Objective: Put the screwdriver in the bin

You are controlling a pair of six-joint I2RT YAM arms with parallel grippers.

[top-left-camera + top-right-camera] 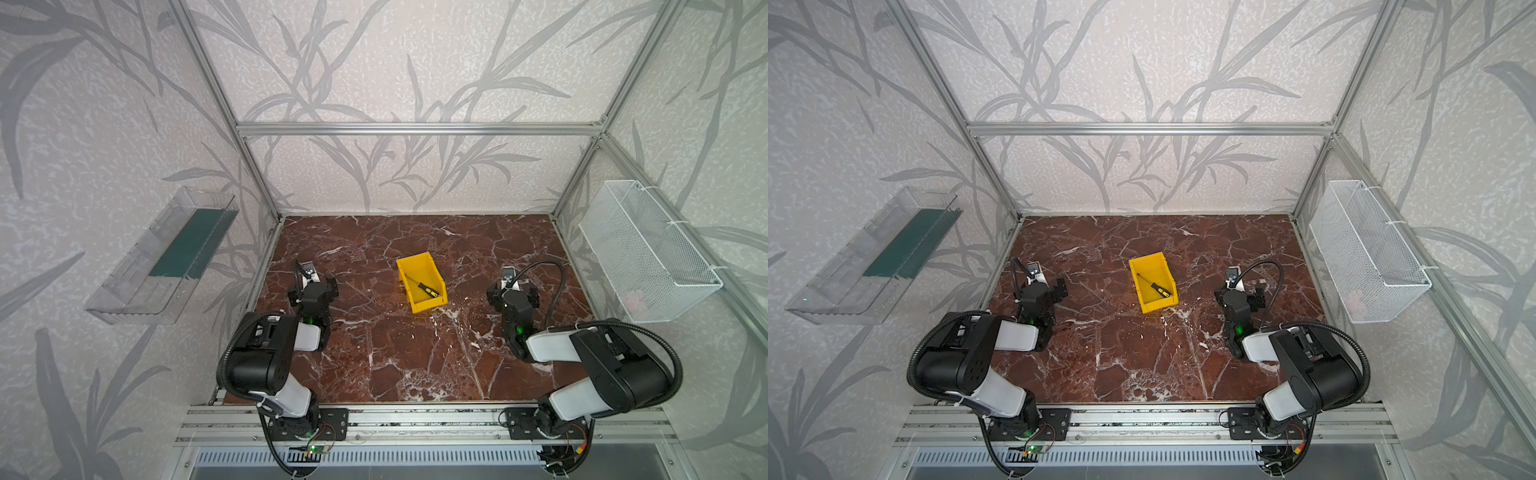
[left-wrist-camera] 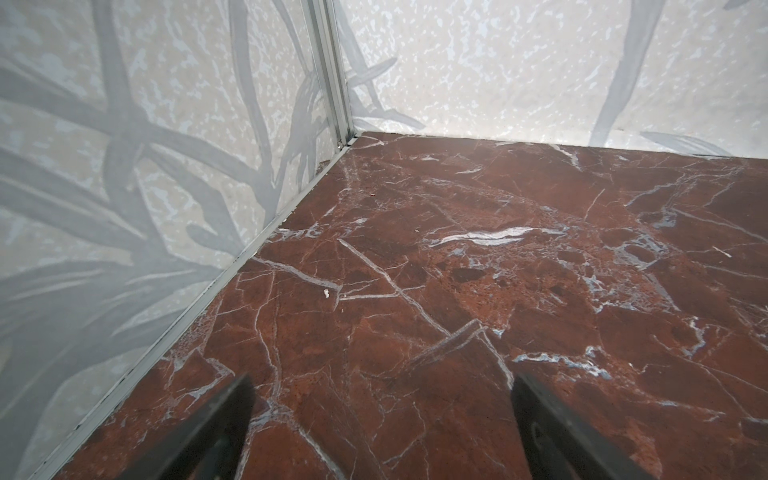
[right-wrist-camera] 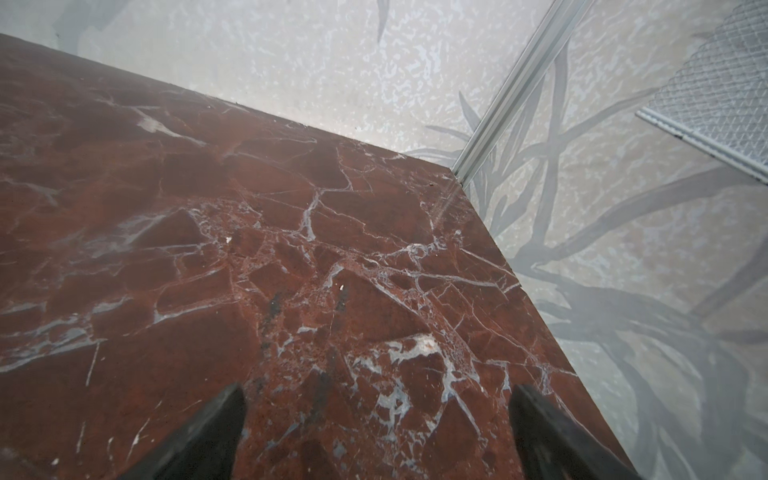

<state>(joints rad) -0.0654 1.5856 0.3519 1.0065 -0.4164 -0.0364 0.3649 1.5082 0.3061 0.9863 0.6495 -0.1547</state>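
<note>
**Item 1. Screwdriver** (image 1: 423, 286): black handle, yellow butt, thin silver shaft. It lies diagonally on the floor of the bin, wholly inside the walls, with the butt toward the lower front lip.

**Item 2. Bin** (image 1: 429, 306): yellow, open-topped. It stands on the table (image 1: 374, 357) about midway between the two arms and well apart from both.

**Item 3. Left claw** (image 2: 381, 376): fingers spread, nothing between them, only bare marble below. It is parked near the left wall.

**Item 4. Right claw** (image 3: 377, 386): fingers spread wide and empty, over bare marble near the right wall.

**Condition note:** By the look of it, the placement is done. The step in hand appears to be nothing more than resting clear. Doing that well means making any further arm motion away from the bin, so that the bin is not nudged and the tool is not tipped out over the low lip.

**Surroundings:**
- A clear plastic tray with a green base (image 1: 166, 257) is mounted on the left wall.
- A white wire mesh basket (image 1: 648, 249) is mounted on the right wall.
- Both sit above table level and hold nothing relevant to the task.

**Obstructions:** Nothing lies between either arm and the bin. The right arm's looping cable (image 1: 552, 282) hangs beside its wrist, clear of the bin.
</note>
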